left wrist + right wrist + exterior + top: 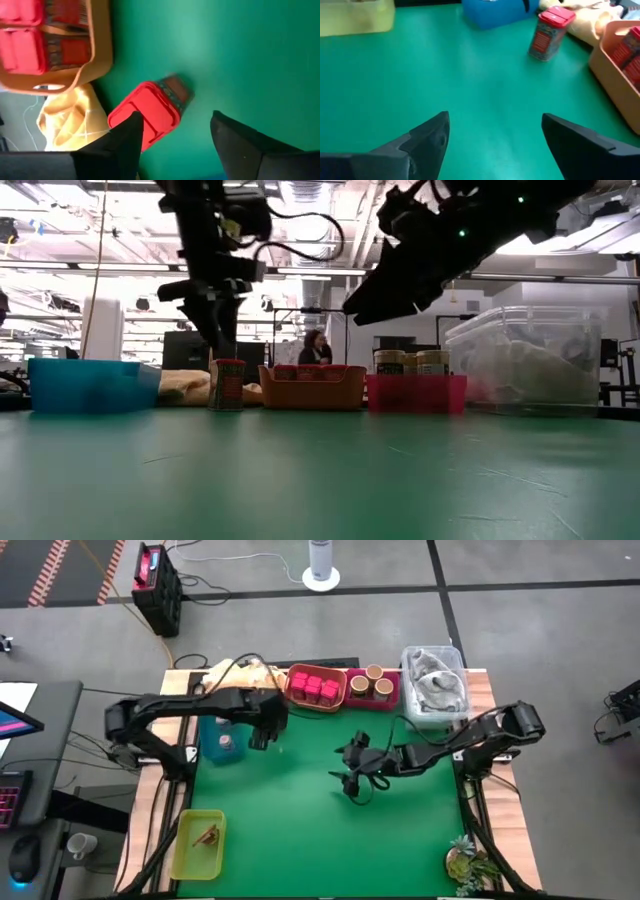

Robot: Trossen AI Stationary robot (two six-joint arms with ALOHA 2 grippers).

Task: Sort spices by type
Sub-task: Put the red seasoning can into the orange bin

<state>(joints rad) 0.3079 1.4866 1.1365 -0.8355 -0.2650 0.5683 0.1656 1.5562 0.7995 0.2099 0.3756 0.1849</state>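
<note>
While the green worktop lies bare across its middle and near half, its far edge is crowded: a teal tray at ten o'clock, a pale yellow cloth behind it, an orange tray of pink-red cube boxes at twelve o'clock, a magenta tray with tan round jars just beside it, and a clear open bin at one o'clock. A yellow-green tray with a brown twiggy piece sits at the near left corner, at seven o'clock, and a small plant at five o'clock. The left gripper hangs over a lone red-lidded spice box standing on the worktop between the teal and orange trays, its fingers apart, one finger over the lid's edge; whether it touches cannot be told. The right gripper hovers above the open centre, fingers apart and empty, with that box well ahead of it at one o'clock.
</note>
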